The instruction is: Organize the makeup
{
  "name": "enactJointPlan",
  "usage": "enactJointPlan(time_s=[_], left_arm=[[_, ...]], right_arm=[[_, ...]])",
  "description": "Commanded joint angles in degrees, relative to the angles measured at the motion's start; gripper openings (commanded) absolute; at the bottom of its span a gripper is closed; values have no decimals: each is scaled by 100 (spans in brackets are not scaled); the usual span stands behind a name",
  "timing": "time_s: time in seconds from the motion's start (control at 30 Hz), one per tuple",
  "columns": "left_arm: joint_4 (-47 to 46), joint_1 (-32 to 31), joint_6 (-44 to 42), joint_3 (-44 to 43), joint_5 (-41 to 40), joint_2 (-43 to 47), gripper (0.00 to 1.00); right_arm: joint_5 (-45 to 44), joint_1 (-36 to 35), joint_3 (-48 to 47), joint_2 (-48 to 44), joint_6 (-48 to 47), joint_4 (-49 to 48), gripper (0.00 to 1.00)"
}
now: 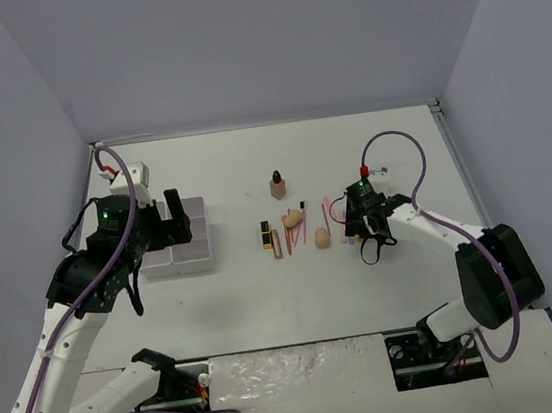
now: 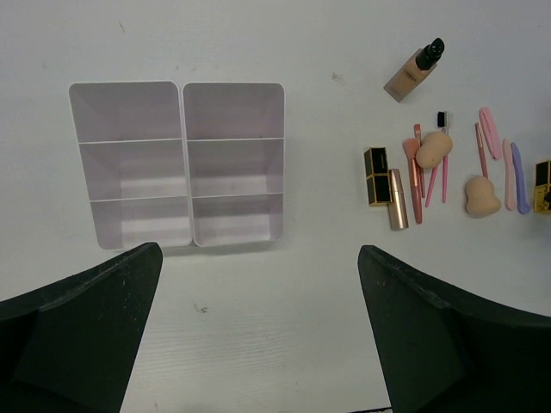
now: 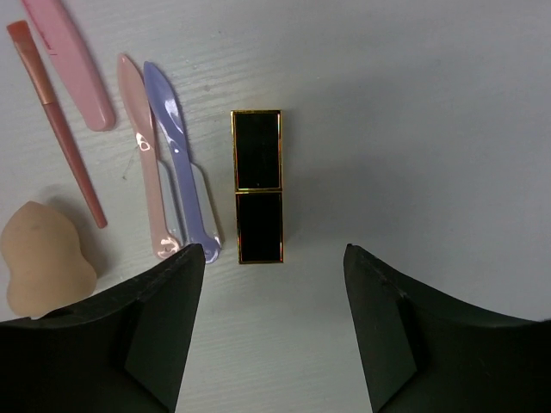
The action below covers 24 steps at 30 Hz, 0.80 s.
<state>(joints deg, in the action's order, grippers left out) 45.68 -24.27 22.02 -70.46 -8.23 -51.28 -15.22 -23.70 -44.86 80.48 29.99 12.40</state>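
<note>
The makeup lies in a row mid-table: one tan bottle (image 1: 277, 184) (image 2: 414, 70), a black-gold lipstick (image 1: 266, 234) (image 2: 377, 176) beside a rose-gold tube (image 2: 397, 199), two peach sponges (image 2: 434, 149) (image 2: 482, 196), and thin pink and lilac sticks (image 2: 519, 176). My right gripper (image 1: 358, 232) (image 3: 274, 254) is open and empty, low over a second black-gold lipstick (image 3: 257, 185), its fingers on either side of the near end. A lilac stick (image 3: 179, 155) and a peach stick (image 3: 142, 146) lie just left of that lipstick. My left gripper (image 1: 179, 221) (image 2: 258, 249) is open and empty, high above the organizer.
The white organizer box (image 1: 202, 261) (image 2: 181, 138) has two columns of three empty compartments, left of the makeup. A small white block (image 1: 138, 175) is part of my left arm. Grey walls enclose the table. A crinkled clear sheet (image 1: 296, 370) lies at the near edge.
</note>
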Motion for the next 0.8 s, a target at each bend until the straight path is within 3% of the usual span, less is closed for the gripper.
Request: enactJointPlan(time_s=[0.0, 0.37, 0.53, 0.63, 0.77], left_arm=[[-474, -16, 206, -90, 235, -67, 97], [-632, -16, 314, -168, 732, -310, 97], [-696, -16, 375, -144, 823, -340, 97], [-715, -16, 450, -188, 1048, -384, 97], [-772, -16, 663, -334, 1356, -444, 97]], right_arm=[[-151, 25, -3, 296, 208, -524, 58], [-164, 131, 111, 875, 163, -1022, 35], [-222, 155, 175, 851, 47, -1064, 17], [-183, 132, 194, 537, -110, -1064, 2], [177, -99, 108, -308, -665, -1127, 0]])
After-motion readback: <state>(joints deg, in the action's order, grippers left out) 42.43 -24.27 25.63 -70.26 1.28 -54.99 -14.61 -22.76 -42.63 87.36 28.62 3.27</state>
